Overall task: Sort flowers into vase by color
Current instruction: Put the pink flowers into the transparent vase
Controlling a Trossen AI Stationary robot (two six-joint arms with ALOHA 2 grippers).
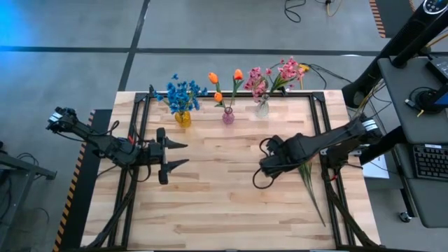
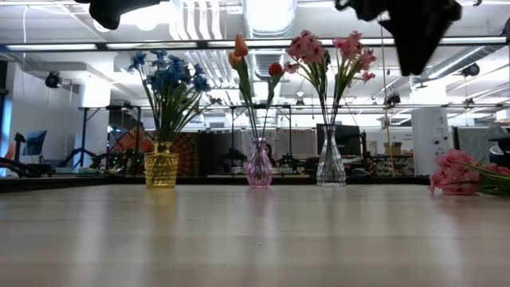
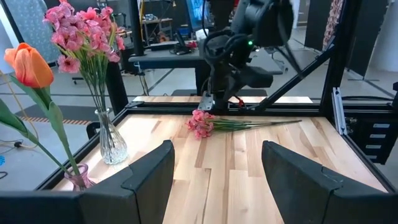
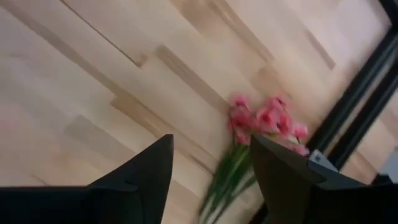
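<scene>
Right gripper (image 1: 269, 166), fingers apart and empty, hovers above the loose pink blossom spray with long green stem (image 1: 306, 178) near the wooden table's (image 1: 224, 210) right edge; closing on blooms instead of stem risks slippage.

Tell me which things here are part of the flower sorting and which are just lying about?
Part of the job: blue flowers in yellow vase; orange buds in purple vase; pink sprays in clear vase; loose pink spray on table.

Lying about: keyboard, cables.

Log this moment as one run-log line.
left gripper: open, idle over table's left | right gripper: open above pink spray lying on table | vases: blue, orange, pink filled
</scene>
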